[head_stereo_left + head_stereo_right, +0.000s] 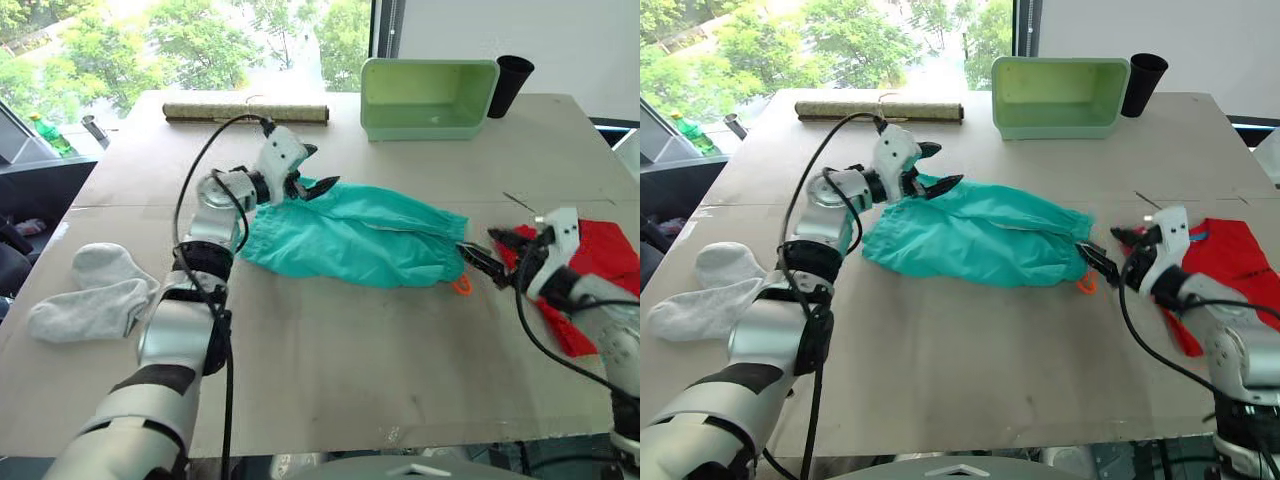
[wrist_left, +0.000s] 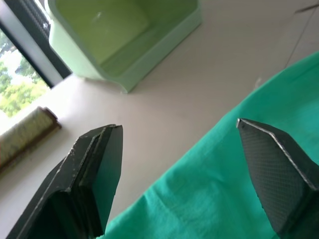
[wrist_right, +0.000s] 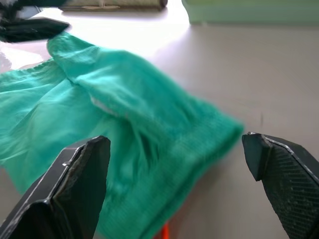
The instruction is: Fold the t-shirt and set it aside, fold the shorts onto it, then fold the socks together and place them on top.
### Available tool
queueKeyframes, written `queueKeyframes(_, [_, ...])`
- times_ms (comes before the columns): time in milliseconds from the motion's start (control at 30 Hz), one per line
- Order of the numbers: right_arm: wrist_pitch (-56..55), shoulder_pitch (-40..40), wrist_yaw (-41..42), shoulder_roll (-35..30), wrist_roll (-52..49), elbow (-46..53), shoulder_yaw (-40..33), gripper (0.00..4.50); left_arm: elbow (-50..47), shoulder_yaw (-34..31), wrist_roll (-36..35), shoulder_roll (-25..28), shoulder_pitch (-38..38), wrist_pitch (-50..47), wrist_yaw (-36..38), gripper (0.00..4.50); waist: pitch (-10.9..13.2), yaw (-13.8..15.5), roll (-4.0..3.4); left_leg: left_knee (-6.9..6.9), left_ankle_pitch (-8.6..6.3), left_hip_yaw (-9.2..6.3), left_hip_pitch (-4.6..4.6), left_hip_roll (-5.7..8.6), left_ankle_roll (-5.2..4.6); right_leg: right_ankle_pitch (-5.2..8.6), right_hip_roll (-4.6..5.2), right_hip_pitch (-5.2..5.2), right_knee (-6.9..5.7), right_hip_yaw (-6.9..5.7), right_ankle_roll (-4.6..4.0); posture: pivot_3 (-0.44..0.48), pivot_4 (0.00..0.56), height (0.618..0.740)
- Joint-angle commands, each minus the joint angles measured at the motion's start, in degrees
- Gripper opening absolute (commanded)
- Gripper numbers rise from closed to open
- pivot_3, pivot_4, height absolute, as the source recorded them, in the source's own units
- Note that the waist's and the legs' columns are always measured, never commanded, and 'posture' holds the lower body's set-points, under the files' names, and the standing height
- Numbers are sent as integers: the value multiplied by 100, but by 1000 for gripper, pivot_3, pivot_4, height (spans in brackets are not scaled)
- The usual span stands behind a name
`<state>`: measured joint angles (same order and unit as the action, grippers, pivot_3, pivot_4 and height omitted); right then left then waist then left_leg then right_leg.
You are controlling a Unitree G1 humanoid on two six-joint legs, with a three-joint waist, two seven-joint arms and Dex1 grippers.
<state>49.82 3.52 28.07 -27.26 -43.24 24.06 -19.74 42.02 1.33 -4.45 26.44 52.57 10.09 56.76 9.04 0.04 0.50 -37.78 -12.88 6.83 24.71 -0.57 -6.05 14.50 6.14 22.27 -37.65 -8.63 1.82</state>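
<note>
Desk [image 1: 330, 370]: a pale flat top is seen, with the window behind its far left corner.
Shorts [image 1: 350, 235]: the teal garment is laid across the middle of the desk, bunched, with the gathered waistband turned toward the right edge; an orange drawstring [image 1: 460, 286] is seen at that end.
T-shirt [image 1: 600, 270]: the red fabric is laid at the right edge, partly covered by the right arm.
Bin [image 1: 428, 96]: a light green container is tipped on its side at the far edge, its opening faced toward the near edge.
Socks [image 1: 95, 292]: the grey pair is laid near the left edge, the two overlapped, well apart from the shorts.
Roll [image 1: 245, 113]: a long tan roll is laid along the far edge, left of the bin.
Cup [image 1: 510, 85]: a black cup is stood just right of the bin.
Left gripper [image 1: 312, 178]: held released over the far left end of the shorts, fingers spread.
Right gripper [image 1: 490, 252]: held released just beside the waistband end, nothing grasped.
</note>
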Motion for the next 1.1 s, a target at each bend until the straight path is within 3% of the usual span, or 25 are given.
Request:
queueKeyframes(33, [880, -583, -1119, 498, -1910, 1013, -446, 4500, -1832, 5, -805, 427, -470, -972, 1029, 3922, 0, -37, -1, 3, 0, -3, -1, 0, 1, 1, 0, -1, 1, 0, -1, 0, 150, 740])
queueKeyframes(167, [1034, -825, -2484, 1033, -2734, 1143, -329, 4500, -3048, 116, -1130, 1059, -950, -1906, 1657, 3922, 4, -85, -9, 6, -5, -7, -5, 0, 9, -1, 1, -4, 0, 0, -4, 0, 150, 740])
queueKeyframes(367, [877, -406, -3597, 1415, -3023, 472, -72, 4500, -3769, 223, -1163, 1868, -1321, -2442, 2176, 3922, 4, -46, -24, 7, -13, -3, -9, 3, 23, 1, -4, -1, 3, 3, -2, 0, 150, 740])
queueKeyframes(800, [301, 1081, -5027, 2394, -3352, -1217, -93, 4500, -4480, 101, -1303, 2039, -1524, -2867, 1874, 3922, 5, -87, -24, 33, 4, 5, -18, 6, 4, 0, -16, -2, 0, 15, -2, 0, 150, 740])
queueKeyframes(1000, [194, 1347, -5319, 2344, -2847, -1596, 64, 4500, -4504, 110, -1314, 2037, -1568, -2842, 1778, 3922, 3, -93, -23, 35, 6, 10, -25, 6, 7, 0, -17, -3, -2, 20, -2, 0, 150, 740])
queueKeyframes(1033, [160, 1383, -5345, 2323, -2693, -1641, 114, 3958, -4508, 113, -1310, 2035, -1571, -2828, 1761, 3986, 2, -93, -22, 35, 6, 11, -27, 6, 8, 0, -17, -4, -2, 21, -2, 0, 150, 740])
queueKeyframes(1100, [119, 1426, -5311, 2258, -2408, -1667, 236, 3287, -4503, 114, -1302, 2040, -1573, -2802, 1741, 3986, 2, -93, -23, 35, 6, 12, -30, 6, 9, 0, -17, -5, -3, 23, -1, 0, 150, 740])
